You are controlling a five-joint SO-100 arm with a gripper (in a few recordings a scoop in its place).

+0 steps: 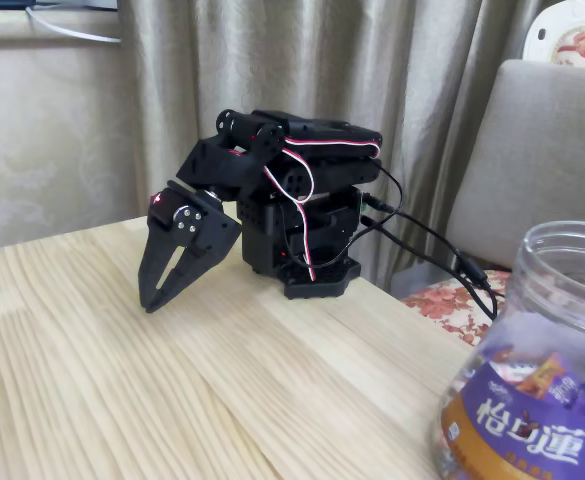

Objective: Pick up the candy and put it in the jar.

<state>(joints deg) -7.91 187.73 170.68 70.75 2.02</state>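
Note:
The jar stands at the lower right of the fixed view, a big clear plastic one with a wide open mouth and a purple and brown-orange label with white Chinese characters; wrapped sweets show through its wall. The candy is out of view. My black gripper hangs from the folded arm at the table's far side, fingertips pointing down just above the wood, far left of the jar. Its fingers meet at the tips with nothing between them.
The arm's black base sits at the table's back edge, with black cables trailing right toward the jar. A grey chair and curtains stand behind. The light wooden table stretches across the front and left.

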